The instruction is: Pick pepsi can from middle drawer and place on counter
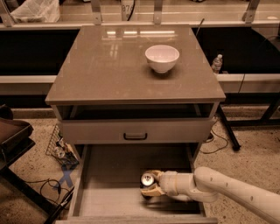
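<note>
Down in the open middle drawer [109, 175], below the counter's front edge, the gripper [149, 186] had its two fingers pressed on the pepsi can [147, 179] (one on each side). The can stood right of the middle. Farther back, a white bowl [162, 57] sat on the counter [109, 70], toward its far right corner.

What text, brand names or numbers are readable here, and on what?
"876", a doubtful reading: blurred digits on a white tag behind the counter.
pepsi can in the middle drawer, with the gripper fingers shut on it: only the silver top shows, no brand readable.
Bottle right of the counter: label too small to read.
Bowl on the counter: no markings.
</note>
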Motion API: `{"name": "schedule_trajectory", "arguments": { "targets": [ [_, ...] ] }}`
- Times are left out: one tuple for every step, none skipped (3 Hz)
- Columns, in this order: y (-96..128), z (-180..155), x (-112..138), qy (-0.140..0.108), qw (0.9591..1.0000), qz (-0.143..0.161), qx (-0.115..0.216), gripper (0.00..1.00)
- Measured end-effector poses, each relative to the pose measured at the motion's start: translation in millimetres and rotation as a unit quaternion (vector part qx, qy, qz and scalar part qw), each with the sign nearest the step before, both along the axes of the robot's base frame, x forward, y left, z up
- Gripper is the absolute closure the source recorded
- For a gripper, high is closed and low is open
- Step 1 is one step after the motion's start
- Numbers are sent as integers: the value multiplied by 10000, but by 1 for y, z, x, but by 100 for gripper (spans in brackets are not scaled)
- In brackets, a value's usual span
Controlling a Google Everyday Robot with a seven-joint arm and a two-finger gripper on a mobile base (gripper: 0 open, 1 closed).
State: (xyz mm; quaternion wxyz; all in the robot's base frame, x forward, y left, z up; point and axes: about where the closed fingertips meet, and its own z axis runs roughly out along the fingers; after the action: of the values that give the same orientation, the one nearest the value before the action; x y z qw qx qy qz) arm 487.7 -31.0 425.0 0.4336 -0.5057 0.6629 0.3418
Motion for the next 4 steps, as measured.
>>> {"name": "schedule_trajectory", "arguments": {
  "targets": [
    [10,22,-4,-59,9998,160,112,100],
    [18,78,-7,-258,9986,445,137,100],
    [14,194,19,-262,9966,735,272,100],
    [13,289,27,-86,9944,978,399,100]
  ]
}}
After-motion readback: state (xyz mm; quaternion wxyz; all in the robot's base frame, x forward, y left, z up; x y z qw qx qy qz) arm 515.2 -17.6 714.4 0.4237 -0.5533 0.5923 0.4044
